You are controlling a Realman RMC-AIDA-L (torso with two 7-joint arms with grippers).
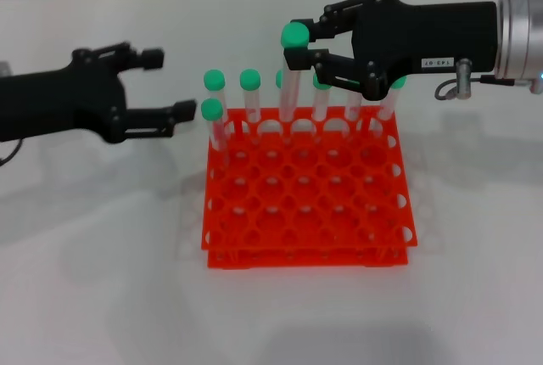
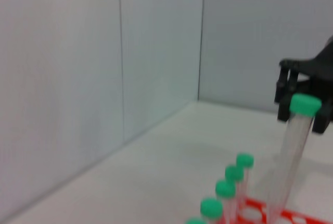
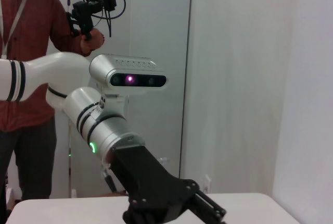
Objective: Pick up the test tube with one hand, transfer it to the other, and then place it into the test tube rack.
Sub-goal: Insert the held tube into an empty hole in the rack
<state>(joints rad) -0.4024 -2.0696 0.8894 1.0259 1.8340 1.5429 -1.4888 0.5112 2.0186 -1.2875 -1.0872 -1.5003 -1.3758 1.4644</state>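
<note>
- One tube in play: test tube [image 1: 292, 76] clamped just under its green cap by the right gripper [image 1: 299, 46], fingers closed on it, up over the rack's far edge.
- Left gripper [image 1: 170, 85] drawing away off the rack's left side, well apart from the tube, fingers spread and holding nothing; green light showing on its wrist in the right wrist view [image 3: 92, 147].
- Judged from that: pick-up and handover done, tube already with the labelled gripper; only the seating left.
- Tube's long axis close to upright, cap up, lower end down at the test tube rack [image 1: 305, 238], about the far row; whether inside a hole or merely above one, could not tell.
- Seen from the left wrist view, same tube [image 2: 291, 156] leaning a little, cap end nearer the gripper [image 2: 304, 96], foot down by the orange grid.
- Other green-capped tubes [image 1: 249, 93] standing in the far row and along the left edge, close on either side of the held one.
- Remaining, as a judgement: lowering straight along the tube's axis, then opening the fingers without knocking the neighbours.
</note>
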